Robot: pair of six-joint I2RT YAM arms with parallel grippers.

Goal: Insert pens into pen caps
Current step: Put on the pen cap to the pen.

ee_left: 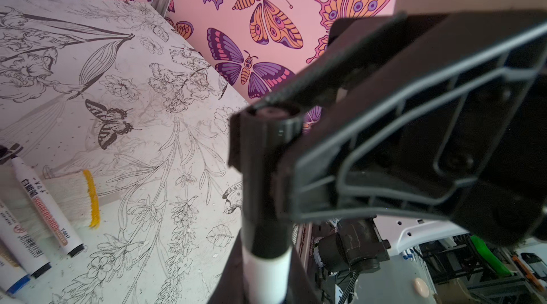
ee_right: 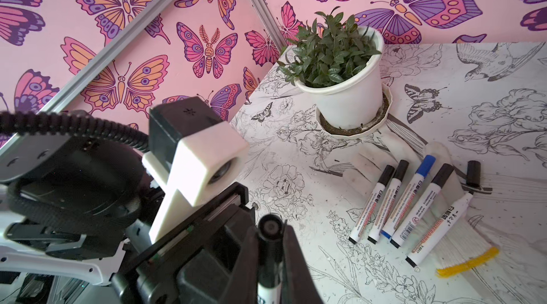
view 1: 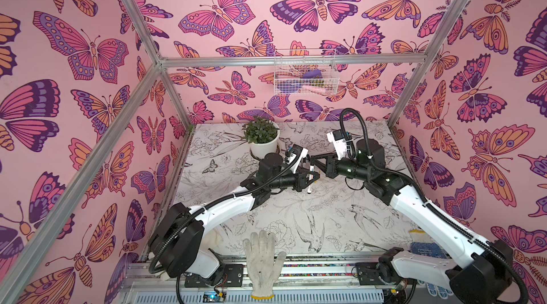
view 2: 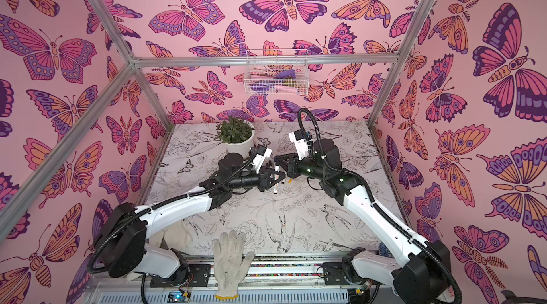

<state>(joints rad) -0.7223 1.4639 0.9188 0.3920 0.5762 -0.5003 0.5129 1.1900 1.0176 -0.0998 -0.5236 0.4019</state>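
Right gripper (ee_right: 270, 236) fills my wrist feed, pinched tight on a black pen cap (ee_left: 266, 166) that sits on the end of the held pen (ee_left: 266, 276). Left gripper (view 1: 309, 180) is clamped on that white barrel, over the table's middle. Five more pens (ee_right: 421, 206) lie side by side. Four are capped, and the bare one rests on a yellow-cuffed glove (ee_right: 467, 264), beside a loose black cap (ee_right: 473, 174).

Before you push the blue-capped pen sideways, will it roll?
The blue-capped pen has a round barrel lying flat, so it probably rolls. Black-capped pens lie close on both sides, so it would likely bump them.
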